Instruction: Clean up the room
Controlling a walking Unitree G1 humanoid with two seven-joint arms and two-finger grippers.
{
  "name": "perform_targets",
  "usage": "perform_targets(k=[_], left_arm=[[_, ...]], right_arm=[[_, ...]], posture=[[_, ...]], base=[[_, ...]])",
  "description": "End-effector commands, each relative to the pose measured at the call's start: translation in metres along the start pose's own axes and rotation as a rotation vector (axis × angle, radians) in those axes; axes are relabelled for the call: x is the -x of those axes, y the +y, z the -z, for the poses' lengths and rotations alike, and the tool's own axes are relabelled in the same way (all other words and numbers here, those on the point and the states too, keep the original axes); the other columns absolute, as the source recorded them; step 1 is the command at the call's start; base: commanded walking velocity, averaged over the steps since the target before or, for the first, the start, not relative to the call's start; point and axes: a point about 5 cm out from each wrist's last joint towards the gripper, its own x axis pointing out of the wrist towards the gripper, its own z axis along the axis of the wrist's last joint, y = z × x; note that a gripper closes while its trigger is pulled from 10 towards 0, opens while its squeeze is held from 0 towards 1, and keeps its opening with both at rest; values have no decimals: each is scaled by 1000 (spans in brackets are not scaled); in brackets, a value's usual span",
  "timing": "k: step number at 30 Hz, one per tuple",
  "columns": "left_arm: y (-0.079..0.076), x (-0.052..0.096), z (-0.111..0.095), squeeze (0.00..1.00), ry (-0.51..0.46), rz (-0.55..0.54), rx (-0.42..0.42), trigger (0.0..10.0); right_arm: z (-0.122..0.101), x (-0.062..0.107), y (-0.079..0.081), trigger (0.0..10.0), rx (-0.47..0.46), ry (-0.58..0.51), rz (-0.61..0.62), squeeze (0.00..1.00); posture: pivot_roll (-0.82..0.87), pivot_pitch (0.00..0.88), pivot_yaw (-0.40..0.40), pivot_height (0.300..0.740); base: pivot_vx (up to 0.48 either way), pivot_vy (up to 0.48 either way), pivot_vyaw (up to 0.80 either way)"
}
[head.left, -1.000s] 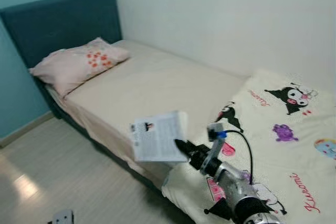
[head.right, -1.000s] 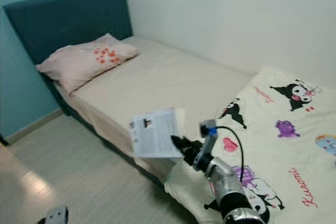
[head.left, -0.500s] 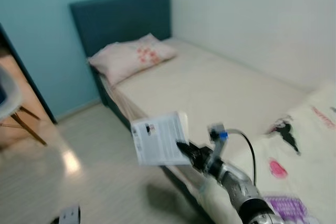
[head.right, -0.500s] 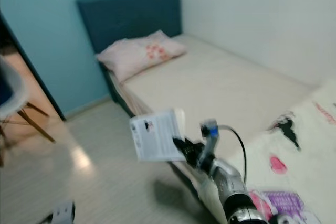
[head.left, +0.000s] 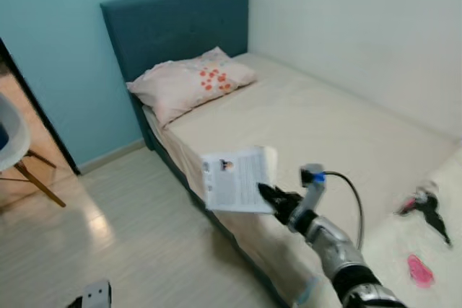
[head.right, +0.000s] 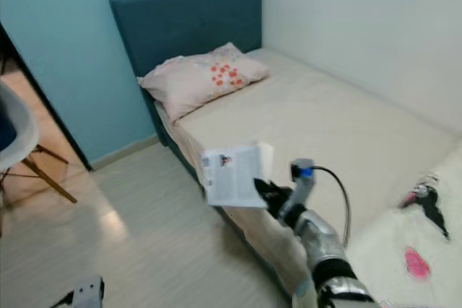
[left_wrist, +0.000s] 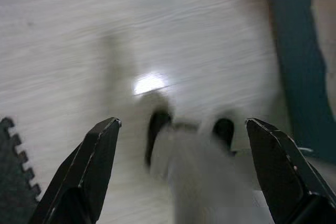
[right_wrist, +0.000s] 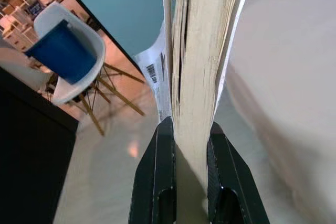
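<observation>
Fingers of the right end effector (head.right: 261, 191) pinch a thick white paperback book (head.right: 235, 175) upright over the cream bed's (head.right: 317, 128) near edge, the camera having swung left since earlier, while the left end effector (left_wrist: 178, 174) hangs spread above pale wood-grain floor (left_wrist: 63, 51).

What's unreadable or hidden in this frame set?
- Book cover print, eye views: too small and soft to read; right gripper clamps its right edge.
- Pale object on the floor between the open left gripper fingers, left wrist view: motion blur, can't identify.
- White chair, eye views: cut by the frame edge.
- Blanket print: cut off at the right edge.
</observation>
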Motion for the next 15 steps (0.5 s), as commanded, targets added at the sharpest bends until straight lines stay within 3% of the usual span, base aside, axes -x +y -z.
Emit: perform_targets(k=[1, 7, 15], left_arm=[[5, 1, 5, 0, 22, -14, -10, 10000], [5, 1, 4, 0, 20, -14, -12, 10000], [7, 1, 3, 0, 22, -13, -27, 10000]], right_arm=[[1, -7, 10, 10000, -14, -20, -38, 0], [0, -6, 12, 10000, -1, -30, -76, 0], [-2, -6, 13, 10000, 23, -37, -97, 0]], posture=[[-92, 0, -5, 740], [-90, 0, -7, 740], [-93, 0, -9, 740]], base=[[480, 0, 0], [480, 0, 0], [480, 0, 674]])
